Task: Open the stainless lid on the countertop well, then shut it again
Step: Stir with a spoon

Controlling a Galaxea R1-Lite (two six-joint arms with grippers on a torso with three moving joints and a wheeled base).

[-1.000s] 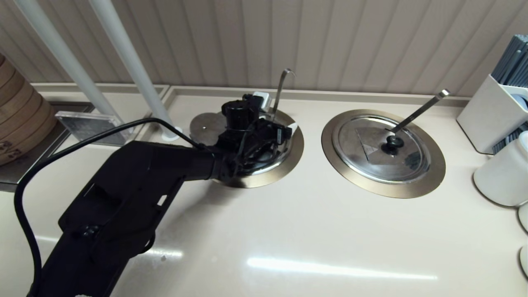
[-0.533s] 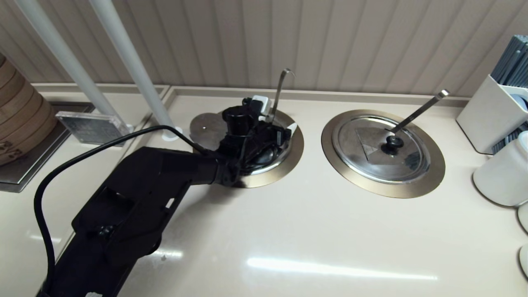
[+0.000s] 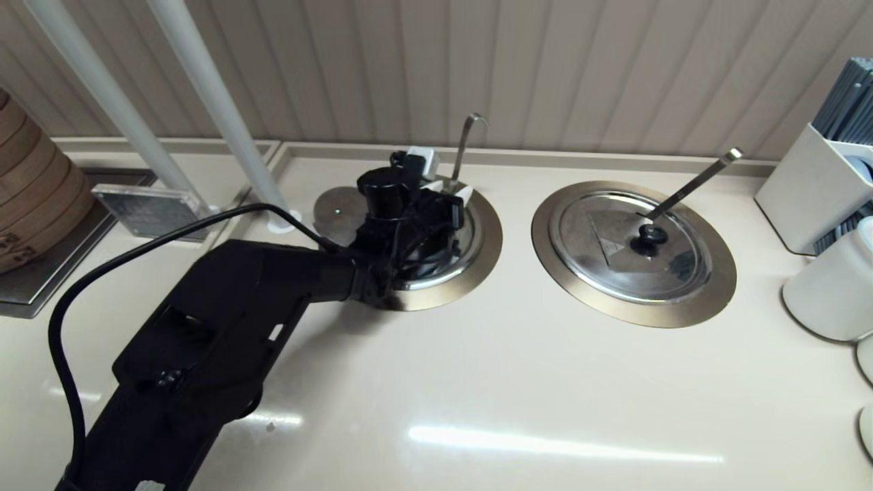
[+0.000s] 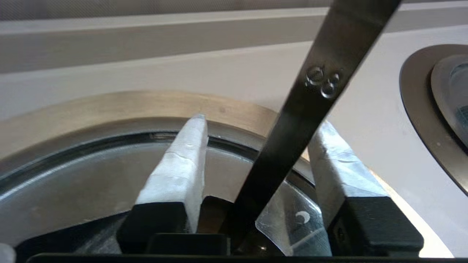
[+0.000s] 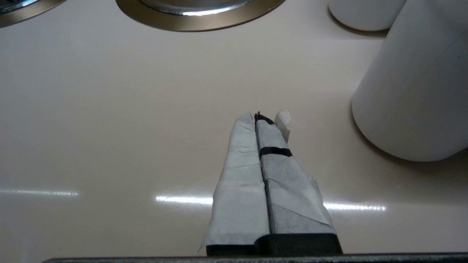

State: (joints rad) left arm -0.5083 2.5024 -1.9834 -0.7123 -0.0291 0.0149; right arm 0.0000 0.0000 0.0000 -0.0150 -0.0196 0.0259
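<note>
The stainless lid [image 3: 468,240] lies open to the left of the left countertop well, which has a bronze rim [image 3: 485,254]. My left gripper [image 3: 448,191] hovers low over the well's far side and hides its opening. In the left wrist view the gripper [image 4: 261,120] is open, its taped fingers [image 4: 179,171] standing either side of the hook-ended ladle handle [image 4: 314,84] without gripping it. The well [image 4: 84,186], its pale triangle mark [image 4: 289,223] and the rim [image 4: 120,107] lie below. My right gripper [image 5: 261,117] is shut and empty above bare countertop, out of the head view.
The twin well [image 3: 634,254] with its ring-topped knob [image 3: 652,235] and straight ladle handle [image 3: 692,183] sits to the right. White jars [image 3: 829,286] and a chopstick holder [image 3: 815,187] stand far right. White posts [image 3: 218,116] and a bamboo steamer [image 3: 34,191] are on the left.
My left gripper has shifted a little back and to the left over the well, its fingertips moving nearer the ladle handle. The lid and the right arm have not moved.
</note>
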